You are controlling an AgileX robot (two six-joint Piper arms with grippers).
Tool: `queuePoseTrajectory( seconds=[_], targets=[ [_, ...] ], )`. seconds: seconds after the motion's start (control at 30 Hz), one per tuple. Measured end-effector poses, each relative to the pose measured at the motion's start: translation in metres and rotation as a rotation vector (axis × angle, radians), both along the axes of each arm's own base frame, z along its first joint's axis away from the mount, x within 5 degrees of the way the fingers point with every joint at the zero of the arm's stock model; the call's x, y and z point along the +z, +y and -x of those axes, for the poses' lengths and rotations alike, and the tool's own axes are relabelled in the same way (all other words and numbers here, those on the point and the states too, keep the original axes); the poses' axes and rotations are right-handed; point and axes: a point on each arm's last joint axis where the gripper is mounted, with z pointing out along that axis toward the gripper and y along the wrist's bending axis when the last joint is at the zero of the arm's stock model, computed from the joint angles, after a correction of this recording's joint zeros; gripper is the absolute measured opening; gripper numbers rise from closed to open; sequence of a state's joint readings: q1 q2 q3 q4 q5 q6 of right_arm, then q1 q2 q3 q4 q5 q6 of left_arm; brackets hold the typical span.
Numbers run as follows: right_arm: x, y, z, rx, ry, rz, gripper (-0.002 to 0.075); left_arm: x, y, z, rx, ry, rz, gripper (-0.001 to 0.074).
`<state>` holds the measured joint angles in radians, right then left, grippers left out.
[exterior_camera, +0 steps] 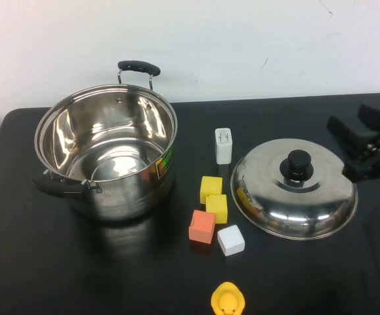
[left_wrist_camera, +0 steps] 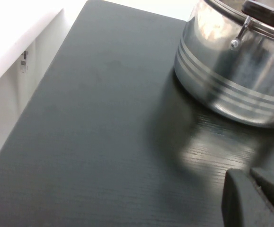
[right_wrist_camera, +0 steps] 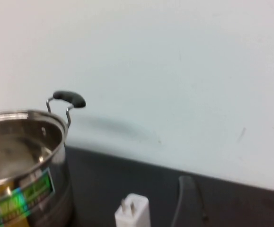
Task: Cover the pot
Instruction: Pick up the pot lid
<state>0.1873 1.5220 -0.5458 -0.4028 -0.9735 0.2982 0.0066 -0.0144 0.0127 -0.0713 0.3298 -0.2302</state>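
Observation:
The pot [exterior_camera: 104, 151], a deep shiny steel stockpot with two black handles and a coloured sticker, stands open at the table's left. It also shows in the left wrist view [left_wrist_camera: 236, 75] and the right wrist view [right_wrist_camera: 23, 161]. The domed steel lid [exterior_camera: 295, 193] with its black knob [exterior_camera: 299, 164] lies on the table at the right. My right gripper [exterior_camera: 348, 117] hovers open and empty just right of and behind the lid; one finger [right_wrist_camera: 184, 198] shows in its wrist view. My left gripper [left_wrist_camera: 248, 173] is out of the high view, low over the table near the pot's base, fingers together and empty.
Between pot and lid lie a white plug adapter [exterior_camera: 223, 145], two yellow cubes [exterior_camera: 211, 189], an orange cube [exterior_camera: 202, 226] and a white cube [exterior_camera: 231, 239]. A yellow rubber duck [exterior_camera: 228, 302] sits at the front edge. A white wall runs behind the black table [exterior_camera: 19, 262].

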Motion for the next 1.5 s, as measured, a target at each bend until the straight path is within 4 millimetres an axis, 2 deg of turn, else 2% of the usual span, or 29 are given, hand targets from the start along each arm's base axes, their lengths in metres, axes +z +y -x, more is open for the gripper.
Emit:
queuePoseTrajectory(
  seconds=[0.33,0.63,0.8,0.97,1.1,1.27,1.33,1.4,1.5],
  targets=[
    [-0.049,0.008,-0.036,0.018,0.042,-0.025,0.0494,0.0,0.0,0.0,0.001,0.0,0.003,-0.0002],
    [-0.078,0.015,-0.067,0.023,0.08,-0.013,0.0501,0.0,0.0,0.0,0.001,0.0,0.003,-0.0002],
    [-0.099,0.019,-0.078,0.052,0.111,0.007,0.0501,0.0,0.0,0.0,0.001,0.0,0.003,-0.0002],
    [-0.126,0.02,-0.079,0.06,0.18,0.023,0.0501,0.0,0.0,0.0,0.001,0.0,0.003,-0.0002],
    [-0.128,0.021,-0.079,0.066,0.169,0.017,0.0491,0.0,0.0,0.0,0.001,0.0,0.003,-0.0002],
    [-0.124,0.021,-0.079,0.066,0.155,0.017,0.0443,0.0,0.0,0.0,0.001,0.0,0.003,-0.0002],
    [-0.117,0.021,-0.079,0.063,0.153,0.015,0.0339,0.0,0.0,0.0,0.001,0.0,0.003,-0.0002],
    [-0.106,0.02,-0.078,0.065,0.139,0.019,0.0347,0.0,0.0,0.0,0.0,0.0,0.001,-0.0002],
    [-0.074,0.02,-0.076,0.069,0.064,0.016,0.0347,0.0,0.0,0.0,0.0,0.0,0.001,-0.0002]
  ],
)
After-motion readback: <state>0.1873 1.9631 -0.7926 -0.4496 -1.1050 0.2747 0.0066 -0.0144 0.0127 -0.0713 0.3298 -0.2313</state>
